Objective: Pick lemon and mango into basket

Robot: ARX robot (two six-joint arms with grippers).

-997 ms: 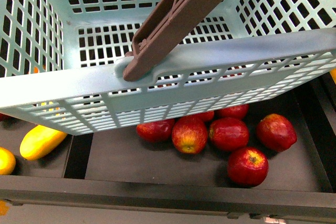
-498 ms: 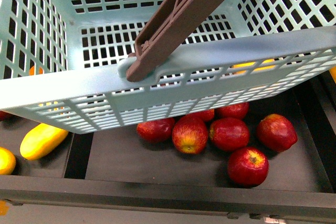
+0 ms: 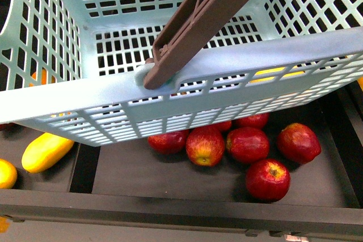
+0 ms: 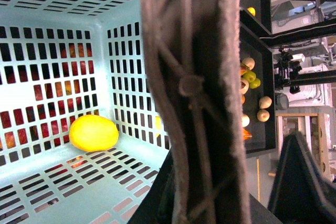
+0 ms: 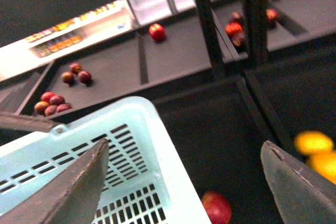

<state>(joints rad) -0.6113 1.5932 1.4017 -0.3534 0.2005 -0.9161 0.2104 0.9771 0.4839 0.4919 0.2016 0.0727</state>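
1. The teal basket hangs tilted above a dark tray of red apples. Its brown swing handle rises out of the top of the front view.
2. The lemon already lies on the slotted floor inside the basket, against a wall near a corner. That half of the task looks done.
3. I cannot pick out the mango with any certainty. Red and yellow fruit shows through the slots, and a red fruit lies beside the basket in the right wrist view, but it could be another apple.
4. Left gripper: the handle runs between its dark jaws and the basket seems to hang from it. One jaw is hidden behind the handle, so I cannot tell how tightly they close.
5. Right gripper: the jaws are spread wide with nothing between them, poised over a corner of the basket.
6. Handling, as a judgement:
   - The mango should be heavier than the lemon, smooth-skinned and easily bruised. It is best taken across its narrow middle with moderate force.
   - The basket is stiff but light and pivots on its handle, so it may swing.
   - The loose lemon will probably roll toward the low side.
7. Long yellow fruits lie in the next tray and are not the target.
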